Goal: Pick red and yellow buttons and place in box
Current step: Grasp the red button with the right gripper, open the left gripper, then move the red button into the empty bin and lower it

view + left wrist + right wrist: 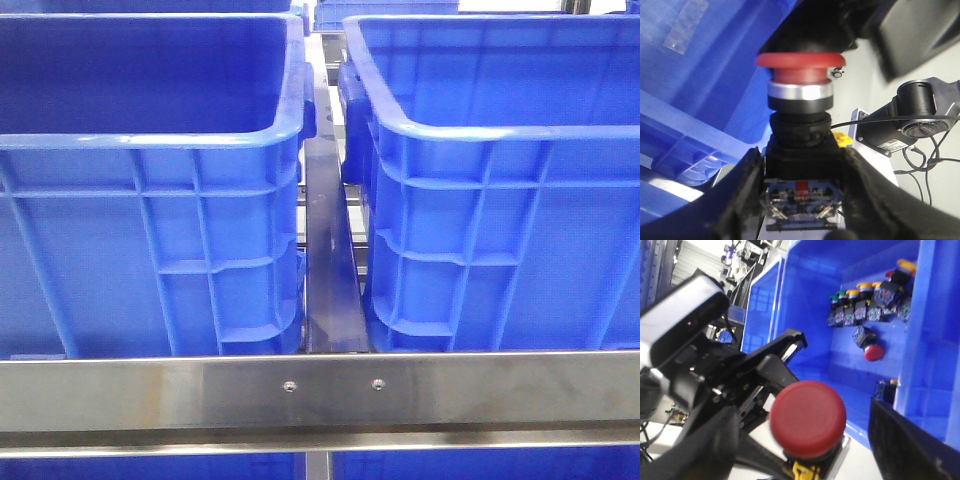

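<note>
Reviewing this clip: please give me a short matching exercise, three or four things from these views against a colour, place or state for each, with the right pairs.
Things
1. red button
2. left gripper
3. cluster of buttons
4. metal rail

Descriptions
A. runs across in front of the two blue crates
B. lies inside a blue bin, green and yellow caps among them
C. mushroom cap above a silver collar, black body below
D. fingers on either side of a black switch body

Pairs: 1-C, 2-D, 3-B, 4-A
</note>
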Controlling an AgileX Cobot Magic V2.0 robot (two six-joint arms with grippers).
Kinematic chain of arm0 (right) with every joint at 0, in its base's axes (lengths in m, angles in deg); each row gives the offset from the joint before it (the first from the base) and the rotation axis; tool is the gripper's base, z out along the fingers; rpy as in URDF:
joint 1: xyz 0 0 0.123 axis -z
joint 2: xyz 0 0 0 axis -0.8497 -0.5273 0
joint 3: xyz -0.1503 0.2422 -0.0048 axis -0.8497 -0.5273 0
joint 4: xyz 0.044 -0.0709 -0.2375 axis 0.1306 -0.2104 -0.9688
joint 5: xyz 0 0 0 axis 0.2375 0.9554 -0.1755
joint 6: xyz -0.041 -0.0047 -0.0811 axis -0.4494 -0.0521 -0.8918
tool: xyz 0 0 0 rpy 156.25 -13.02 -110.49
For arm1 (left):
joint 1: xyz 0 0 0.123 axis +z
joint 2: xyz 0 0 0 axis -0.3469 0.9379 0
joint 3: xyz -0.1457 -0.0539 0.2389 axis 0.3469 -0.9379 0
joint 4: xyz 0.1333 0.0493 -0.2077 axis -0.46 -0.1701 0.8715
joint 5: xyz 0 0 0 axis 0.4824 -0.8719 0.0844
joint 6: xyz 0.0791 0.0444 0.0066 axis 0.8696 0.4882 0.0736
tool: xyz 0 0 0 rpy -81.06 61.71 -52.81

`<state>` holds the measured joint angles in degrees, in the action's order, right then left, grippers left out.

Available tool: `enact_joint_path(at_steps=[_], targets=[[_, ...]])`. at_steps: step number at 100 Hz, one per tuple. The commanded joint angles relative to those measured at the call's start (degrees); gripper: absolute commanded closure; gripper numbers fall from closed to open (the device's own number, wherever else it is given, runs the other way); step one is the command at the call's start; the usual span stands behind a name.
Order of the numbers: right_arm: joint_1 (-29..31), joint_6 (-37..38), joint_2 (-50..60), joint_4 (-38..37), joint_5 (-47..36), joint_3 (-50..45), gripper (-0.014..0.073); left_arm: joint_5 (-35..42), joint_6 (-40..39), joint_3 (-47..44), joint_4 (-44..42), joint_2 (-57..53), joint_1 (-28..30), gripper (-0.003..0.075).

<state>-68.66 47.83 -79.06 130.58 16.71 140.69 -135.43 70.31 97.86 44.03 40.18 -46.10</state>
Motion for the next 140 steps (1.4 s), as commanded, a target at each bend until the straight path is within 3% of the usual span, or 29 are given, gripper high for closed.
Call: enact_joint_path(at_steps=[1, 13, 32, 39, 49, 62, 69, 102, 115, 140], targets=[[-1.71, -1.98, -0.10, 4.65, -0.44, 1.88, 0.0036, -0.83, 0.10, 1.41, 4.64, -2.49, -0.48, 0.0608], [-1.98, -4.30, -0.30, 4.89, -1.06, 1.88, 0.0078, -0.68, 0.10, 1.41, 4.64, -2.49, -0.48, 0.0608], [-1.98, -4.55, -0.30, 5.36, -0.87, 1.88, 0.0348, -0.68, 0.10, 1.41, 4.64, -2.49, -0.48, 0.0607], [-1.98, -4.55, -0.30, 5.48, -0.87, 1.88, 0.0398, -0.68, 0.21, 1.41, 4.64, -2.49, -0.48, 0.0580], [-1.98, -4.55, -0.30, 5.48, -0.87, 1.88, 0.0402, -0.82, 0.61, 1.41, 4.64, -2.49, -0.48, 0.0478], [-1.98, -4.55, -0.30, 5.48, -1.04, 1.88, 0.0402, -0.82, 0.61, 1.41, 4.64, -2.49, -0.48, 0.0248], [-1.92, -4.69, -0.24, 5.48, -1.49, 1.88, 0.0402, -0.82, 0.61, 1.41, 4.64, -2.49, -0.48, 0.0188], [2.97, -11.54, -0.19, 1.17, -7.65, 5.54, 0.0402, -0.82, 0.61, 1.41, 4.64, -2.49, -0.48, 0.0183], [4.73, -12.67, -0.19, -4.44, -16.56, 7.13, 0.0402, -0.82, 0.61, 1.41, 4.64, -2.49, -0.48, 0.0183], [4.80, -28.12, -1.61, -5.93, -36.12, 7.42, 0.0402, -0.92, 0.61, 1.41, 4.64, -2.49, -0.48, 0.0183]])
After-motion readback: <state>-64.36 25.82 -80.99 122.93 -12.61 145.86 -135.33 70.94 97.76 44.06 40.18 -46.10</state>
